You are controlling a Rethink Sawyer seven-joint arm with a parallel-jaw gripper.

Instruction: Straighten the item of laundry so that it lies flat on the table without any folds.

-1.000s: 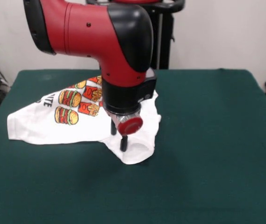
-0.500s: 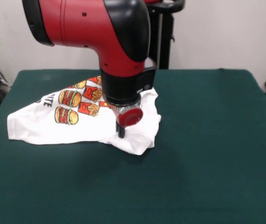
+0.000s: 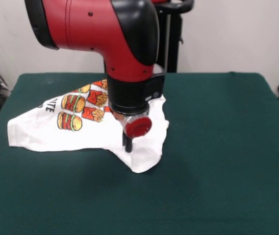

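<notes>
Crumpled T-shirt (image 3: 80, 128) lying on the green tabletop (image 3: 217, 161) toward its left edge, printed side up, one white corner bunched into a fold toward the middle. Gripper (image 3: 128, 145) down on that bunched corner, dark fingers touching the cloth and clenched.

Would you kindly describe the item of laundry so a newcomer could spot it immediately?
On the dark green table, look just under the red arm's pincer. There lies the item of laundry, a crumpled white T-shirt. It is the only cloth there, printed with colourful burgers and fries.
</notes>
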